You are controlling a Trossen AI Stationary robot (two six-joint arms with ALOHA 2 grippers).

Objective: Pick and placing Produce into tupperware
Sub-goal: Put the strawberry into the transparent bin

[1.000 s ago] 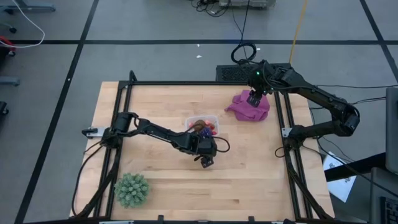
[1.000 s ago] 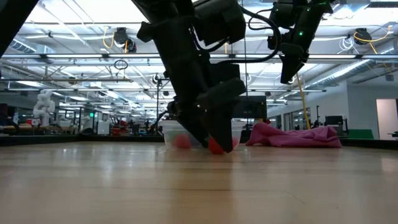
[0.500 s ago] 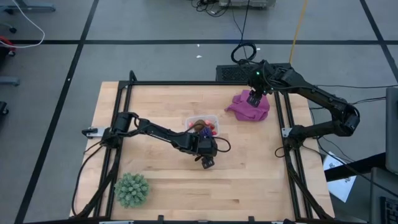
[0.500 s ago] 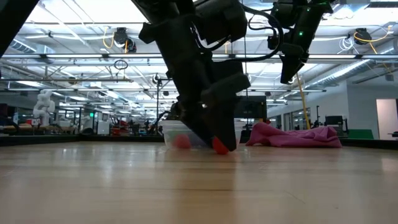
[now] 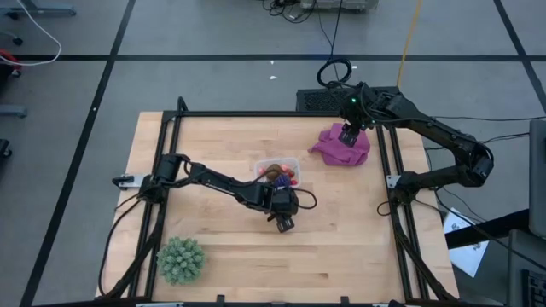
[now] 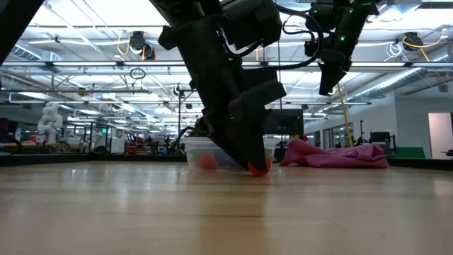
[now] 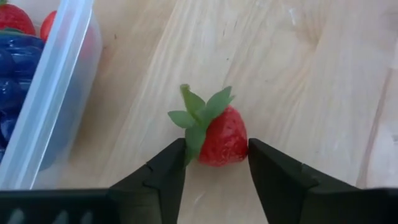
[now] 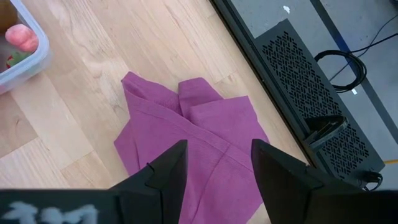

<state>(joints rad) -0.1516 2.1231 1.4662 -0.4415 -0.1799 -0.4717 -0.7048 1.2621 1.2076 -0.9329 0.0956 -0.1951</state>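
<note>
Fingers of the left gripper (image 7: 216,163) have drawn in since a second ago and now sit against both flanks of a strawberry (image 7: 221,134) on the table (image 5: 341,247); a second ago they stood wide around it. We read this as the grasp just made, so the lift and carry to the tupperware (image 5: 288,161) should come next, though nothing is raised yet: in the low view the berry (image 6: 258,168) sits at board level under the gripper (image 6: 253,161). Strawberry: small, glossy red, seeded, green leaf cap splayed and tilted to one side, lying on its side just beside the clear tub wall (image 7: 53,93). Tub already holds red pieces, a brown round one and a blue-purple cluster (image 7: 13,62). Berry looks hard and slick; we judge it could squirt out if the pinch is off-centre. Right gripper (image 5: 347,135) hangs over the magenta cloth (image 5: 343,147), fingers apart, holding nothing. Spiky green ball (image 5: 181,259) sits at the near left corner.
</note>
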